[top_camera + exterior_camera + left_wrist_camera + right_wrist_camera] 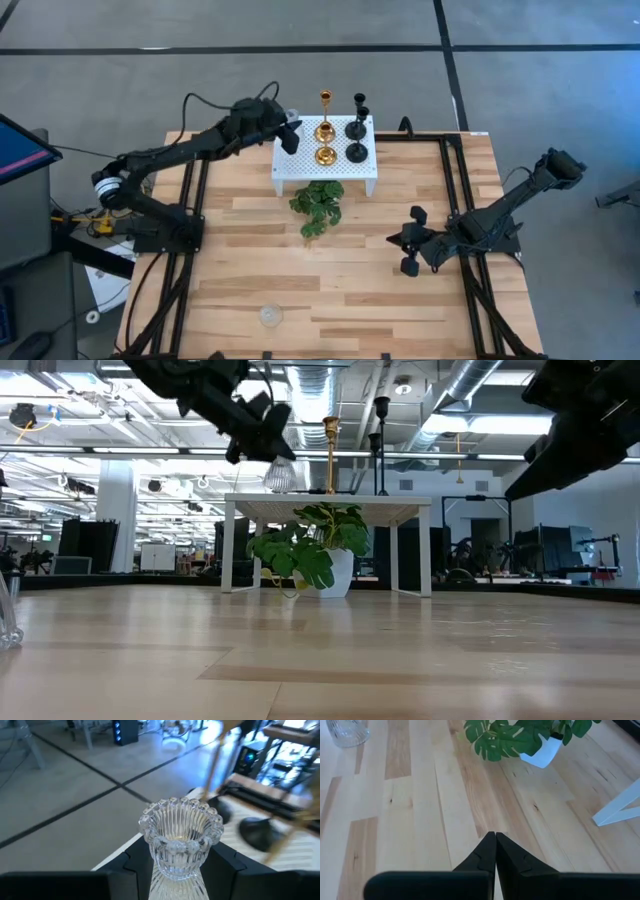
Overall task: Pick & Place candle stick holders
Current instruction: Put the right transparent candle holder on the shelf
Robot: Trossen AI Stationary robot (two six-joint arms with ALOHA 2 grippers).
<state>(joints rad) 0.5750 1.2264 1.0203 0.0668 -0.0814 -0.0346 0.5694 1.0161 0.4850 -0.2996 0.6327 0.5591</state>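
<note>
My left gripper (290, 133) is shut on a clear ribbed glass candle stick holder (180, 837) just above the far left corner of the white perforated stand (300, 165); it also shows in the low view (280, 474). On the stand are a tall gold holder (325, 128), a squat gold one (325, 156), a tall black one (357, 127) and a squat black one (356, 152). A second clear glass holder (270, 317) stands on its base near the table's near edge. My right gripper (495, 845) is shut and empty over the table's right middle (398, 240). My left gripper pinches the glass holder between its two fingers (137, 862), just below the beaded cup, on the ribbed lower part (177, 877). The fingers come from the table's left, slanting down. The holder stands upright in the hold, cup opening up, lifted clear above the stand.
A green leafy plant in a white pot (318, 205) stands just in front of the stand, also in the right wrist view (520, 737). Black frame rails (455, 200) run along the table's left and right sides. Bare wood (330, 290) lies toward the near edge.
</note>
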